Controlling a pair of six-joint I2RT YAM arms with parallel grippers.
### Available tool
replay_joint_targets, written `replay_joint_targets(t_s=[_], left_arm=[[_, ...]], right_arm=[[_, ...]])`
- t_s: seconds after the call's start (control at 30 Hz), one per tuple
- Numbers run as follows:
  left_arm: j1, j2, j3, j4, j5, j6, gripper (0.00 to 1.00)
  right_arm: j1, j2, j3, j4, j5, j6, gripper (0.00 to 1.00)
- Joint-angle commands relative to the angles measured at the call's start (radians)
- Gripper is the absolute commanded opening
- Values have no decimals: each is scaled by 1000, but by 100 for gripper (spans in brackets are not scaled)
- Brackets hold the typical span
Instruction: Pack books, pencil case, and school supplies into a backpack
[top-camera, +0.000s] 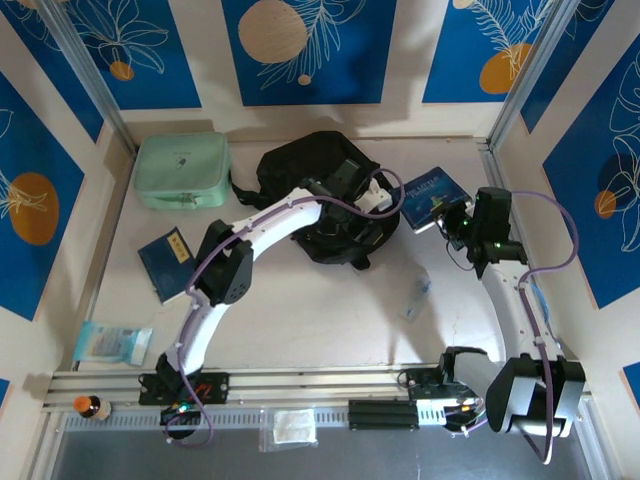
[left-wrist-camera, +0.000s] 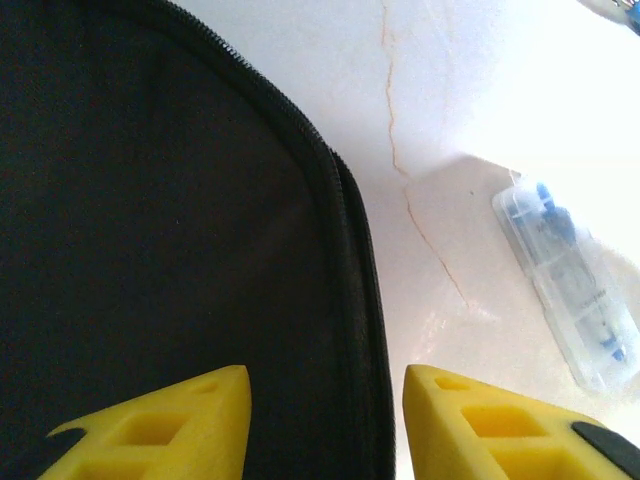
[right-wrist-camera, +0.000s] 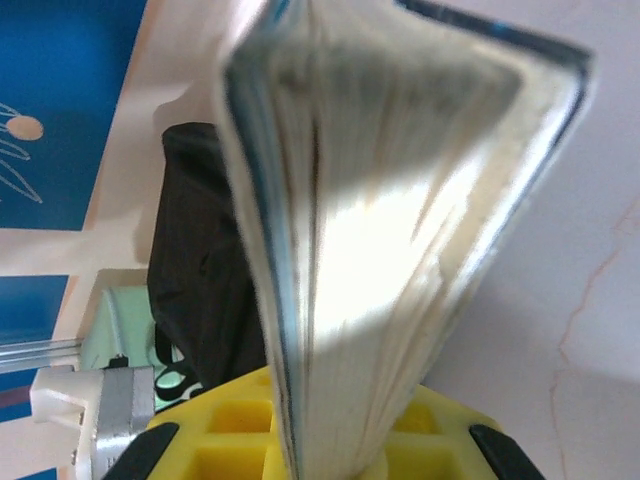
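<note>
The black backpack (top-camera: 320, 205) lies at the table's middle back. My left gripper (top-camera: 378, 200) is open at its right side, and the yellow fingers (left-wrist-camera: 170, 430) straddle the zipped rim of the backpack (left-wrist-camera: 150, 200). My right gripper (top-camera: 452, 224) is shut on the bright blue book (top-camera: 432, 193), held just right of the backpack. In the right wrist view the book (right-wrist-camera: 380, 220) stands page-edge on between the jaws (right-wrist-camera: 330, 450). The dark navy book (top-camera: 167, 262) lies at the left. The mint green pencil case (top-camera: 183, 170) sits at the back left. The clear plastic piece (top-camera: 417, 297) (left-wrist-camera: 570, 290) lies on the table right of centre.
A light blue packet (top-camera: 112, 342) lies near the front left edge, and a small orange-capped item (top-camera: 90, 407) rests on the front rail. Blue-patterned walls close in the back and both sides. The backpack (right-wrist-camera: 200, 280) and the mint case (right-wrist-camera: 115, 320) show behind the held book.
</note>
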Motion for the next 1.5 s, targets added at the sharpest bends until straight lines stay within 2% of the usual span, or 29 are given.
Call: replay_joint_targets(t_s=[0.0, 0.17, 0.43, 0.6, 0.77, 0.93, 1.23, 1.47], left_arm=[[-7, 42, 69, -38, 27, -43, 42], [-6, 98, 133, 10, 58, -121, 48], [-7, 142, 163, 49, 71, -159, 48], [-8, 155, 163, 31, 52, -155, 37], [-10, 152, 163, 14, 51, -143, 17], [-9, 130, 163, 32, 84, -164, 3], [13, 42, 143, 80, 135, -251, 0], [64, -57, 6, 257, 223, -407, 0]], right_arm=[[-9, -47, -10, 15, -1, -14, 2], [-12, -54, -21, 10, 9, -13, 2], [-14, -54, -27, 15, 6, 0, 1], [-15, -60, -34, 10, 14, 3, 2], [-21, -72, -35, -3, 31, -2, 1], [-35, -94, -23, -32, 58, -22, 1], [-55, -133, 4, -90, 84, -83, 1], [-55, -152, 15, -97, 21, -123, 1]])
